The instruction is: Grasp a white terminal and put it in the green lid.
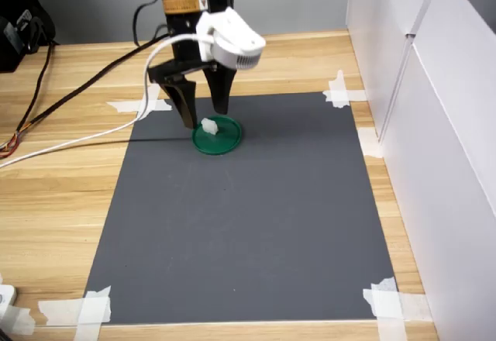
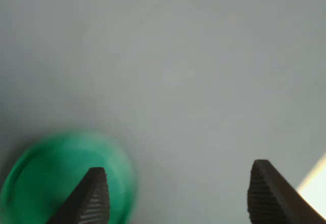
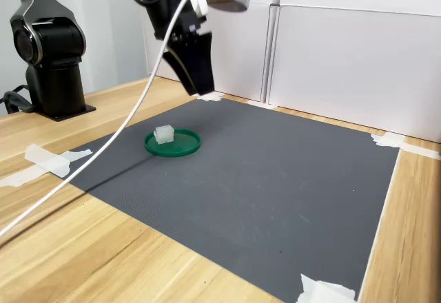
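The green lid (image 1: 225, 141) lies on the dark grey mat (image 1: 248, 225) near its far edge in the first exterior view. The white terminal (image 1: 209, 127) rests inside the lid, close to its rim. In the second exterior view the terminal (image 3: 163, 134) sits on the lid (image 3: 180, 144) at that lid's left side. My gripper (image 1: 203, 116) hangs open above the lid with nothing between its fingers. It is raised clear of the lid in the second exterior view (image 3: 200, 86). The wrist view shows the blurred lid (image 2: 46, 173) behind one finger (image 2: 94, 201) of the gripper (image 2: 178, 188); the terminal is hidden there.
White panels (image 1: 434, 124) wall the first exterior view's right side. A white cable (image 1: 85, 136) and dark cables (image 1: 35, 93) trail over the wooden table. Tape strips (image 1: 74, 310) hold the mat's corners. A black arm base (image 3: 52, 55) stands at the second exterior view's left.
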